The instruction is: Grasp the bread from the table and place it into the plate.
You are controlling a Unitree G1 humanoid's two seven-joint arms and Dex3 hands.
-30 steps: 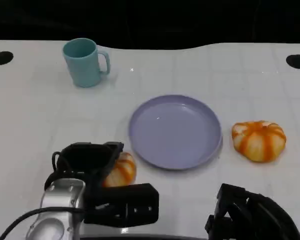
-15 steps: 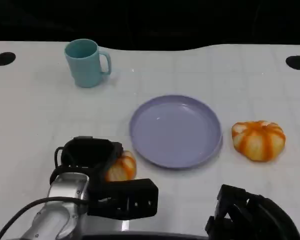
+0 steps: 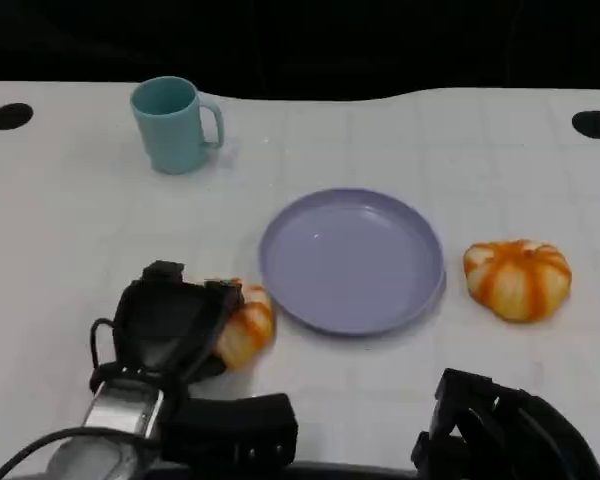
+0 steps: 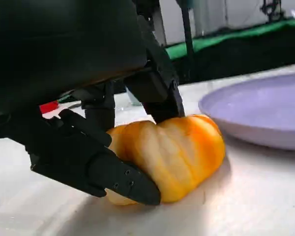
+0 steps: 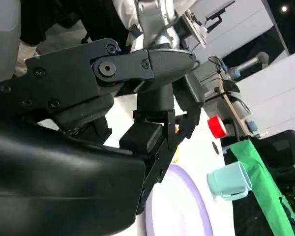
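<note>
Beside plate [image 3: 352,262], left robot hand [image 3: 170,325] around bread [image 3: 245,325]

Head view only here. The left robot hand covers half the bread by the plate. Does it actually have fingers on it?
Observer: Yes. In the left wrist view the left robot hand has one of its fingers lying along the near side of the bread, and another comes down against its far side.
Operator: Lifted yet?
Observer: No. The same view shows the bread's underside resting on the table, with its shadow right beneath it.
</note>
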